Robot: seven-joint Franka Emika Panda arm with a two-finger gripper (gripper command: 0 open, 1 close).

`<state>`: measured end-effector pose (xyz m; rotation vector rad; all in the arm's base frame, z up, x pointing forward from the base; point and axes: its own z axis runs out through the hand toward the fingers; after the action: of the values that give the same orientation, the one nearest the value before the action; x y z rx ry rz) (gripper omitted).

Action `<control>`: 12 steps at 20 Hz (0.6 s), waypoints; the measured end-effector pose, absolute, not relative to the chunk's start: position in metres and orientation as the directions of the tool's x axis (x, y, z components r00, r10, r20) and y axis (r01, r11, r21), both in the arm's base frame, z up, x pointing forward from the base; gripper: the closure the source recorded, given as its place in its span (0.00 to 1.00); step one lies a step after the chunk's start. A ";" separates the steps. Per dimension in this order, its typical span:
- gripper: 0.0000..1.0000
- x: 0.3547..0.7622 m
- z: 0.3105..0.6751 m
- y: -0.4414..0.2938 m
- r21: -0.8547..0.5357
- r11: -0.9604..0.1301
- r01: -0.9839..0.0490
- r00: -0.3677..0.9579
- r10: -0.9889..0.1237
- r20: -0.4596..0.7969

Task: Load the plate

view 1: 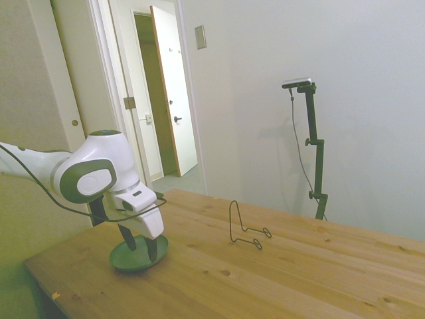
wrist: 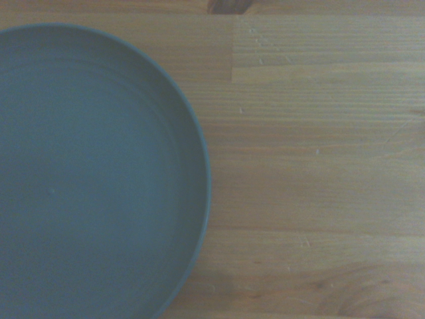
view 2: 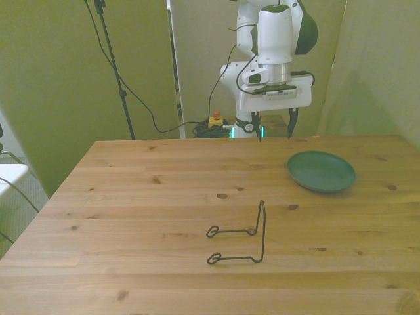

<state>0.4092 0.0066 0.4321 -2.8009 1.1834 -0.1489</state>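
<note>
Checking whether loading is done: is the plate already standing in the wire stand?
No: the plate lies flat on the table, apart from the empty wire stand.

Pale walls all around, plain and evenly lit. Off in the corner a white door stands ajar on a darker hallway, a small grey panel fixed to the wall beside it. Up front, the knotty wooden table, cables trailing down behind it.
</note>
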 end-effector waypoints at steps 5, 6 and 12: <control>0.00 0.412 0.431 0.009 -0.136 -0.671 -0.729 0.670 -0.740 0.059; 0.00 0.413 0.430 0.013 -0.136 -0.670 -0.730 0.669 -0.741 0.061; 0.00 0.422 0.418 0.058 -0.134 -0.668 -0.732 0.665 -0.743 0.069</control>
<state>0.4216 0.0582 0.4178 -2.7800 1.2351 -0.1801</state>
